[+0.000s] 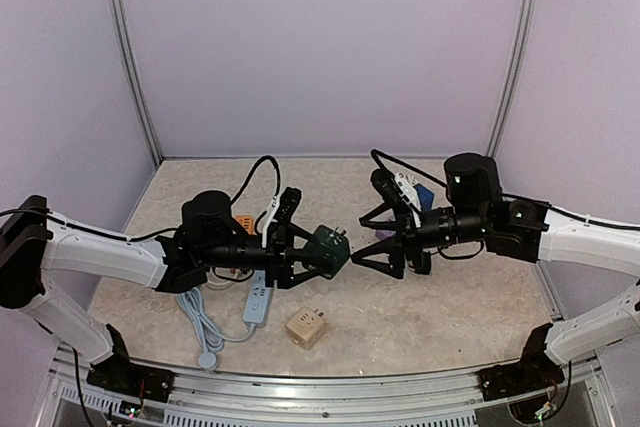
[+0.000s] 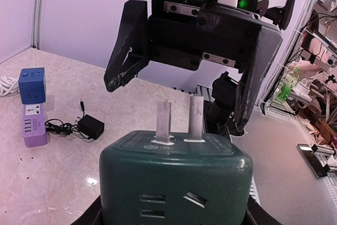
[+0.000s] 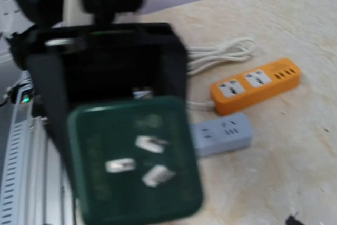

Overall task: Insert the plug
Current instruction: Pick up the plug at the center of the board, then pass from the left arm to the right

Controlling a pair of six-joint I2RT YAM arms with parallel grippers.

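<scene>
- The left pincer [image 1: 303, 253] pinches a dark green rounded cube plug adapter [image 1: 330, 250] by its sides. It holds the adapter in the air over the middle of the speckled beige bench [image 1: 460, 312], with the metal prongs [image 2: 164, 122] pointing right.
- The right pincer [image 1: 362, 241] is spread wide. Its black fingers [image 2: 126, 51] stand just beside the prongs, one to either side, and do not touch them.
- Bare bench runs near and right of both pincers, out to the metal rail [image 1: 330, 387] along the near edge.
- Pale lilac walls [image 1: 320, 47] close off the left, far and right sides.
- Under the left arm lies a light blue power strip [image 1: 258, 302] with a coiled white cable [image 1: 200, 322] to its left. An orange power strip [image 3: 256, 84] lies just beyond it.
- A beige cube adapter [image 1: 306, 327] sits alone, near and right of the blue strip.
- On the far side, behind the right pincer, lie a blue cube [image 2: 31, 84], a purple-and-white block [image 2: 35, 125] and a small black charger [image 2: 90, 126].
</scene>
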